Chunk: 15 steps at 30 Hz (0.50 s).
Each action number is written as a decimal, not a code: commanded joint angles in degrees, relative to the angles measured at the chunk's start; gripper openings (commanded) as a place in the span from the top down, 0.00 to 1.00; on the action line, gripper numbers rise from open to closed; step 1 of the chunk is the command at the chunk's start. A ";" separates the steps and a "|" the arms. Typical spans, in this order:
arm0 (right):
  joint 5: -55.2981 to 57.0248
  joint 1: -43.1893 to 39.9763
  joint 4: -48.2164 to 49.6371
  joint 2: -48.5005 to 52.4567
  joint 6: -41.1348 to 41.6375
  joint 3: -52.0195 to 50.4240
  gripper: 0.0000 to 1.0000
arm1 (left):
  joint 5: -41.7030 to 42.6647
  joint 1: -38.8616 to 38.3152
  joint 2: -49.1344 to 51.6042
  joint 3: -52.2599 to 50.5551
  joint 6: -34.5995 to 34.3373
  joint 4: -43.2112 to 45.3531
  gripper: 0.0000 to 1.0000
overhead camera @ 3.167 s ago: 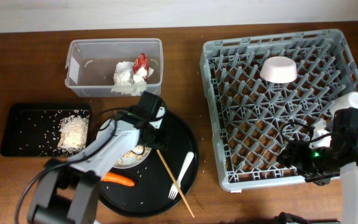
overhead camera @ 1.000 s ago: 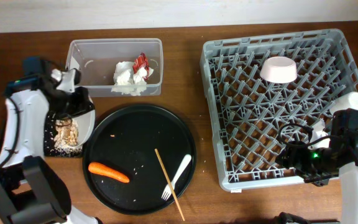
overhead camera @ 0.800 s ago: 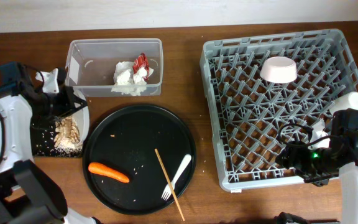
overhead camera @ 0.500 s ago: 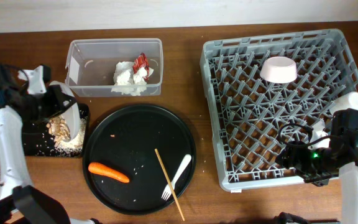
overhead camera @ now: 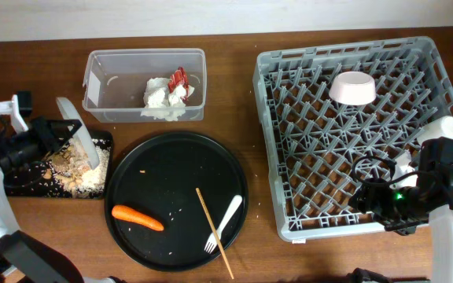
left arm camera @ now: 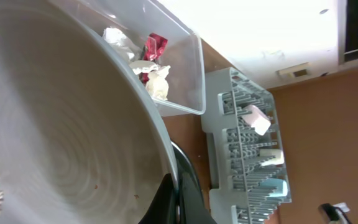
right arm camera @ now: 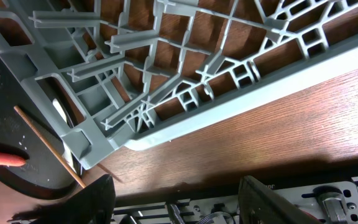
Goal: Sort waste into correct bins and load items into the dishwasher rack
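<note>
My left gripper (overhead camera: 56,135) is shut on the rim of the white plate (overhead camera: 77,134), which stands tilted on edge over the shallow black tray (overhead camera: 26,183). Beige food scraps (overhead camera: 73,167) lie heaped on that tray under the plate. In the left wrist view the plate (left arm camera: 61,130) fills the left side and my left gripper (left arm camera: 178,202) pinches its edge. The clear tub (overhead camera: 108,86) holds the napkin (overhead camera: 160,101) and red wrapper (overhead camera: 179,78). The carrot (overhead camera: 139,218) and white fork (overhead camera: 226,222) lie on the round black tray (overhead camera: 171,169). My right gripper (right arm camera: 176,186) is open and empty by the rack's (overhead camera: 344,149) front right corner.
A thin wooden stick (overhead camera: 213,231) lies beside the fork. In the rack sit a cream bowl (overhead camera: 352,86) and a white cup (overhead camera: 440,128); a pale blue cup (left arm camera: 277,186) shows in the left wrist view. The right arm (overhead camera: 423,192) overhangs the rack's right edge.
The left arm has swung further left with the plate, tipping it steeply onto its edge; the scraps have slid off onto the black tray. The right arm has not moved.
</note>
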 commanded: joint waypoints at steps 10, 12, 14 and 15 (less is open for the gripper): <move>0.15 -0.11 0.00 -0.48 -0.24 -0.11 0.32 | 2.40 1.88 2.34 -1.49 -0.20 0.17 1.00; 0.15 -0.11 -0.02 -0.48 -0.24 -0.11 0.33 | 7.67 0.98 1.75 -1.46 1.90 -1.60 1.00; 0.13 -0.11 -0.02 -0.48 -0.24 -0.11 0.32 | 5.38 -0.79 -1.49 -1.49 2.23 -4.39 1.00; 0.13 -0.11 0.00 -0.48 -0.22 -0.11 0.33 | 3.34 -2.32 -3.50 -1.49 2.21 -5.66 1.00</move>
